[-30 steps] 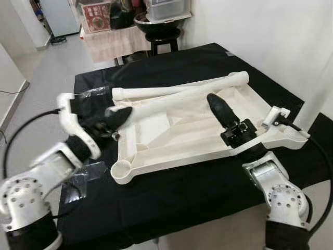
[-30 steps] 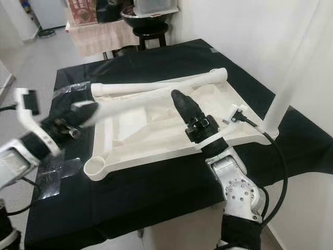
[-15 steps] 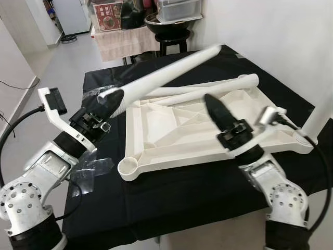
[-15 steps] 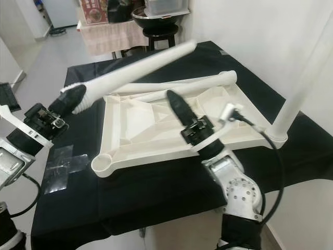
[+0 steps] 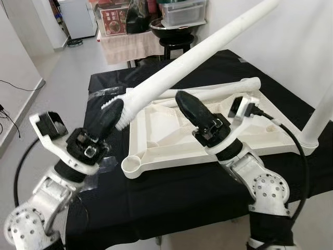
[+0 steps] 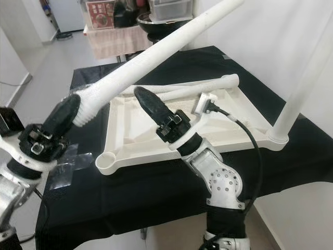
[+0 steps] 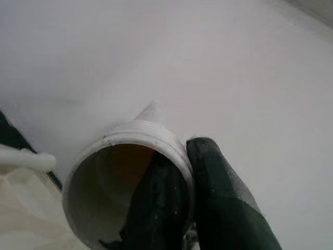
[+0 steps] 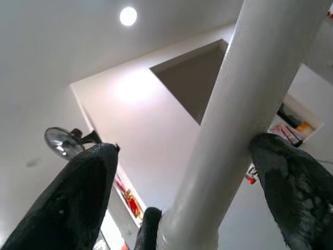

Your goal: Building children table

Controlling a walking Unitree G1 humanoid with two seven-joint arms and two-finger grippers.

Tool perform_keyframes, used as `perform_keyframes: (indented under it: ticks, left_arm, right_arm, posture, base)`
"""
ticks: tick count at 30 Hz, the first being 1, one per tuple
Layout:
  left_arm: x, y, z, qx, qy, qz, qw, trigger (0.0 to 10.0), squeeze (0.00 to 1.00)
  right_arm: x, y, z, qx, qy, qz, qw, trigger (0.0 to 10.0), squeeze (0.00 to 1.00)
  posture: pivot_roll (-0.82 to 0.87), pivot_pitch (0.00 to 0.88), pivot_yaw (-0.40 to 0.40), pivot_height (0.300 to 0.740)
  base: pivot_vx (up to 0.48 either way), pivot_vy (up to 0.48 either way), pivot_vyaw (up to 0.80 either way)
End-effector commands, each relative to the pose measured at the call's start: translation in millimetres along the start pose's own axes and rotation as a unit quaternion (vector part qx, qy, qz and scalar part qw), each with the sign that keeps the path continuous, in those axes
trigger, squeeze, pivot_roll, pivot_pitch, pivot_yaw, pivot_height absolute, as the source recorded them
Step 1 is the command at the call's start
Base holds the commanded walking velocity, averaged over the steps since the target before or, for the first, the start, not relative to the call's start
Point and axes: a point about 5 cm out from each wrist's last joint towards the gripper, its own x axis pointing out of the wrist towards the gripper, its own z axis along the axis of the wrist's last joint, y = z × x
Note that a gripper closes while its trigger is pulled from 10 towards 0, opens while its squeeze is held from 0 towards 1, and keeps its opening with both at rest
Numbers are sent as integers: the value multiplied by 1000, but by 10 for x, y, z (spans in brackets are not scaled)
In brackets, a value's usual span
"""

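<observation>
Left wrist view has the left gripper clamped on the threaded rim of a hollow white table leg, one finger inside the tube, one outside. Head views show that leg raised slantwise above the upturned white tabletop lying on the black-covered table. The right gripper hovers over the tabletop, fingers spread wide, holding nothing.

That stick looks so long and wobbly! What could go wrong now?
The left gripper pinches the long leg only at its threaded end, so it could tip or slip out. The right gripper is open just short of it, not gripping. A swing might hit the upright leg.
</observation>
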Motion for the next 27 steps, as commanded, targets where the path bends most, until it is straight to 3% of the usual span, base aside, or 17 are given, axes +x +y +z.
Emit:
perform_keyframes:
  ticks: [1,8,13,27]
  left_arm:
    - [-7,-16,-10,-11,3,-9,1000,0,0]
    - [-7,-95,-167,-49,10,-35,998,0,0]
    - [22,-168,-243,-53,34,-60,996,0,0]
    - [37,-268,-241,-38,53,-77,995,0,0]
  right_arm:
    - [87,81,-19,11,3,38,999,10000,0]
    - [288,175,-205,6,66,93,993,10000,0]
    - [364,183,-254,7,84,103,991,10000,0]
    - [259,60,-158,-18,90,72,993,10000,0]
  posture:
    - [-78,28,65,740]
    - [-66,30,62,740]
    - [-62,44,63,740]
    - [-63,66,70,740]
  base:
    - [0,0,0]
    - [0,0,0]
    - [0,0,0]
    - [0,0,0]
